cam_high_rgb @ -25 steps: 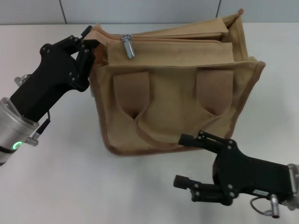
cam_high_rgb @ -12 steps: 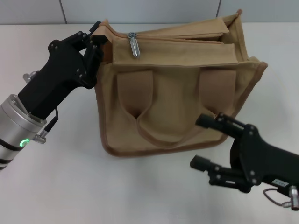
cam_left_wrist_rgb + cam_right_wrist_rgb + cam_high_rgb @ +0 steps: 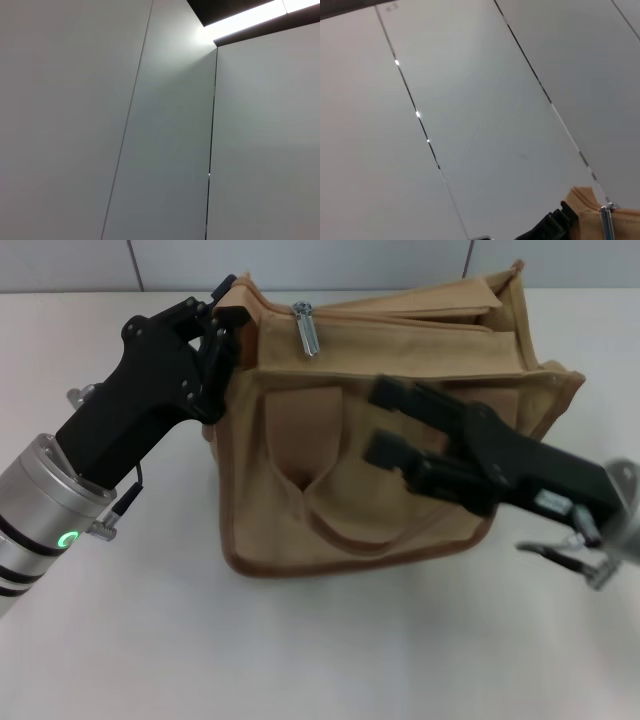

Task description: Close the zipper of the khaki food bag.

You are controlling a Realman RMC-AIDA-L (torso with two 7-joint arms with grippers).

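Note:
The khaki food bag point(image 3: 270, 510) stands on the white table in the middle of the head view. Its zipper runs along the top panel, with the silver slider and pull tab point(image 3: 305, 328) near the bag's left end. My left gripper point(image 3: 226, 332) is shut on the bag's top left corner. My right gripper point(image 3: 381, 420) is open and hovers in front of the bag's front face, right of the slider and lower. The right wrist view shows the bag's corner point(image 3: 587, 210), the pull tab point(image 3: 606, 222) and part of my left gripper point(image 3: 547, 230).
The white table point(image 3: 150, 640) extends around the bag, with a grey wall point(image 3: 300, 260) behind it. The left wrist view shows wall panels point(image 3: 160, 150) and a bright light. The bag's right end flap point(image 3: 505, 300) stands up.
My right gripper has risen from the table at the front right and moved left across the bag's front. My left gripper has shifted slightly right with the bag's corner, and the slider moved with it.

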